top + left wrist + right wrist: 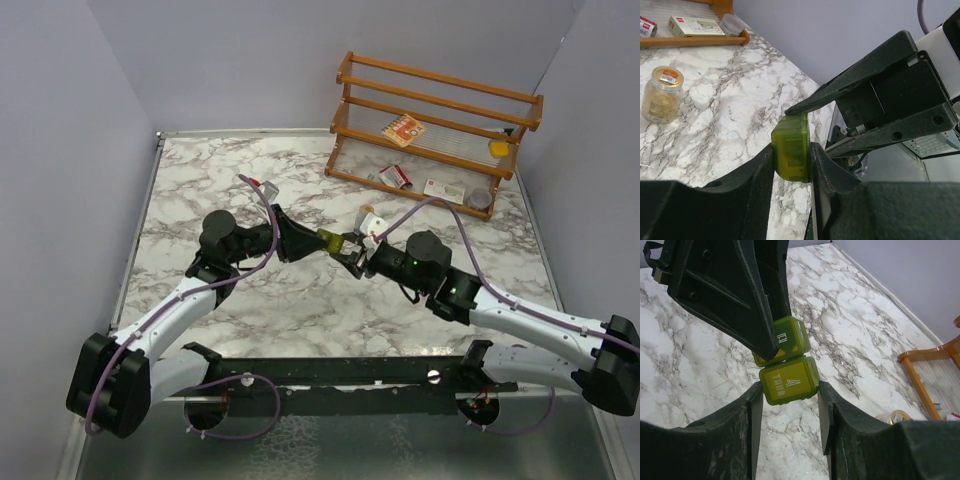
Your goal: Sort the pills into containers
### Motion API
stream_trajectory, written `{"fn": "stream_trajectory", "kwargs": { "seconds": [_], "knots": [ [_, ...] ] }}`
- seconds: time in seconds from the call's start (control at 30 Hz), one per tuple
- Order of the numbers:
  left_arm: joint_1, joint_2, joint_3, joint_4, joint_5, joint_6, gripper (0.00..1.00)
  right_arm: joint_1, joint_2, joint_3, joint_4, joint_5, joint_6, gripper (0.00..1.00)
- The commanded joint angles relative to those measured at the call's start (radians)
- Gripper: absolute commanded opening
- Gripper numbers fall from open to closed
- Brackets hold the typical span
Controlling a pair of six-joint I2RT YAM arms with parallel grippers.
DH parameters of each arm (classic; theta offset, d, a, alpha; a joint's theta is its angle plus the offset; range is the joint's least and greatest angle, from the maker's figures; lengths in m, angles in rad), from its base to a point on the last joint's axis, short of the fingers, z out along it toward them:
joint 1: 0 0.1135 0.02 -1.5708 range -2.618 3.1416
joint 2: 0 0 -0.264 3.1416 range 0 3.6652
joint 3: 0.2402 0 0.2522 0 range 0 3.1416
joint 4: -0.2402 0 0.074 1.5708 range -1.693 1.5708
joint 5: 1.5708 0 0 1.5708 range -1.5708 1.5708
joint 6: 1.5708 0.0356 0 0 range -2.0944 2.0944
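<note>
The left hand [791, 155] and right hand [789, 400] meet above the marble bench [200, 190], each clamped on one end of the olive-green pill box [329, 240]. A clear bottle [661, 95] stands nearby.

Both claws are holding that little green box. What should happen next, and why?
Probably open one lid: the left gripper and right gripper each clamp an end of the pill box in mid-air, its lids look shut, and the pills sit in the bottle.

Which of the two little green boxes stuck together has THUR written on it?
The green box held between the right gripper's fingers, marked 4 THUR. Its twin just beyond, pinched by the left gripper, has its lettering partly covered by a finger.
</note>
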Motion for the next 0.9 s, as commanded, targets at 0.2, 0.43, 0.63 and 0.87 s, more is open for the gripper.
{"fn": "stream_trajectory", "kwargs": {
  "seconds": [0.2,0.43,0.63,0.87],
  "knots": [
    [-0.001,0.014,-0.004,-0.054,0.022,0.053,0.0,0.002,-0.056,0.041,0.12,0.137,0.016,0.56],
    [-0.001,0.034,0.013,-0.053,0.002,0.036,0.0,0.002,-0.063,0.077,0.02,0.166,-0.034,0.7],
    [0.0,0.036,0.029,-0.057,-0.013,0.001,0.0,0.02,-0.067,0.066,-0.037,0.121,-0.093,0.67],
    [0.0,0.039,0.043,-0.094,-0.025,-0.011,0.0,0.159,-0.049,0.013,-0.036,0.247,-0.256,0.67]
  ]
}}
